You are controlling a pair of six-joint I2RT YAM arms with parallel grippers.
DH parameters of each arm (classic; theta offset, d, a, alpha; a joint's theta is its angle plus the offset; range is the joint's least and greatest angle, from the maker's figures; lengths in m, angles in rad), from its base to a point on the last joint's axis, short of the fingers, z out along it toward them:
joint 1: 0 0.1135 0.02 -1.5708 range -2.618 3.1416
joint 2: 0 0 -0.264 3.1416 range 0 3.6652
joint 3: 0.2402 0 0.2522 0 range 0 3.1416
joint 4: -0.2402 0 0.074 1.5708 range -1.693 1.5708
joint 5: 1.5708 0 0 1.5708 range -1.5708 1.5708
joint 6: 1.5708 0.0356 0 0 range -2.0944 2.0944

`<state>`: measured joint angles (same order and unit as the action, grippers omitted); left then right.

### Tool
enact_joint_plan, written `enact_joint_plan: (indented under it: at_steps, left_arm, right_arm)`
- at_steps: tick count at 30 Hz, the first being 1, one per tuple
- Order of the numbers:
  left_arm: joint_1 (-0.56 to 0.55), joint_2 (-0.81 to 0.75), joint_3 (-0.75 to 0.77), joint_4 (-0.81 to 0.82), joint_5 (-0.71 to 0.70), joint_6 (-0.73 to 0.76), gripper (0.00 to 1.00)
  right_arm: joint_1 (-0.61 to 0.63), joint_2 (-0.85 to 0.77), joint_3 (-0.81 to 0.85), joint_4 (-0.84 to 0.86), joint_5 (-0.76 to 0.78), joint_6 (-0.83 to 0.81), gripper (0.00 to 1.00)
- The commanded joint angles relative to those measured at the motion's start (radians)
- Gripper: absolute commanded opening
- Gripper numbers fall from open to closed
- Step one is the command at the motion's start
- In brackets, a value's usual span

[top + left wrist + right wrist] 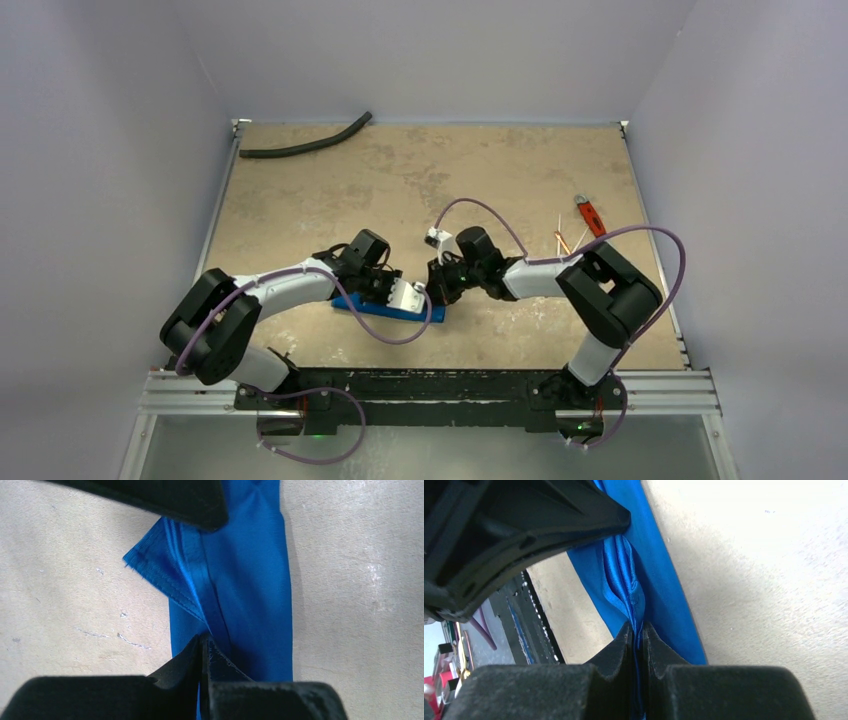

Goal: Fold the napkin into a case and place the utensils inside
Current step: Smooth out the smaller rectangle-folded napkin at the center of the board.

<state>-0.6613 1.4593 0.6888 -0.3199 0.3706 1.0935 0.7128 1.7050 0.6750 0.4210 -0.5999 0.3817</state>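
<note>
Blue napkin folded into a narrow strip, pinched by both robot arms.
Your left fingers and right fingers are each closed on a raised fold of the thin cloth, which lies near the front of the mottled tan desk. Expect it to be light, limp and slippery, so grip hems or creases rather than flat faces. The slim utensils lie well apart at the right, beside a red-handled wrench. Pale walls enclose three sides.
</note>
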Motion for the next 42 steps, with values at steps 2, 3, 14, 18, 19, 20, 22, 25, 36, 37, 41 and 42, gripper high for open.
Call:
enact_joint_plan:
  at_steps: [2,3,14,18,19,20,22,25,36,37,41,42]
  left_arm:
    - [0.006,0.014,-0.01,-0.082,0.05,0.051,0.0]
    - [0.005,0.016,-0.009,-0.088,0.053,0.056,0.0]
    - [0.0,0.015,-0.003,-0.113,0.055,0.065,0.0]
    - [0.0,0.001,0.012,-0.093,0.024,0.01,0.0]
    - [0.001,-0.002,0.015,-0.077,0.003,-0.012,0.0]
    - [0.002,-0.006,0.02,-0.047,-0.023,-0.049,0.0]
    - [0.004,-0.018,0.047,-0.001,-0.074,-0.13,0.0]
    - [0.023,-0.051,0.088,0.036,-0.094,-0.229,0.0]
    - [0.021,-0.113,0.149,-0.226,0.261,-0.155,0.0]
    - [0.017,-0.096,0.151,-0.28,0.27,-0.114,0.0]
    - [0.01,-0.074,0.125,-0.363,0.257,0.011,0.0]
    - [0.009,-0.071,0.113,-0.365,0.252,0.028,0.0]
  right_arm:
    - [-0.007,-0.019,0.08,-0.06,-0.007,-0.038,0.0]
    - [-0.007,-0.011,0.082,-0.058,-0.007,-0.039,0.0]
    - [-0.04,0.087,0.097,-0.027,0.011,-0.035,0.0]
    - [-0.061,0.123,0.07,-0.052,0.041,-0.055,0.0]
    - [-0.061,0.131,0.067,-0.053,0.041,-0.059,0.0]
    - [-0.061,0.138,0.064,-0.051,0.04,-0.06,0.0]
    - [-0.061,0.141,0.053,-0.038,0.037,-0.062,0.0]
    - [-0.061,0.144,0.051,-0.039,0.037,-0.076,0.0]
    - [-0.061,0.153,0.06,-0.066,0.011,-0.105,0.0]
    - [-0.061,0.154,0.059,-0.068,0.011,-0.106,0.0]
    - [-0.06,0.157,0.056,-0.071,0.009,-0.108,0.0]
    - [-0.061,0.159,0.056,-0.07,0.007,-0.108,0.0]
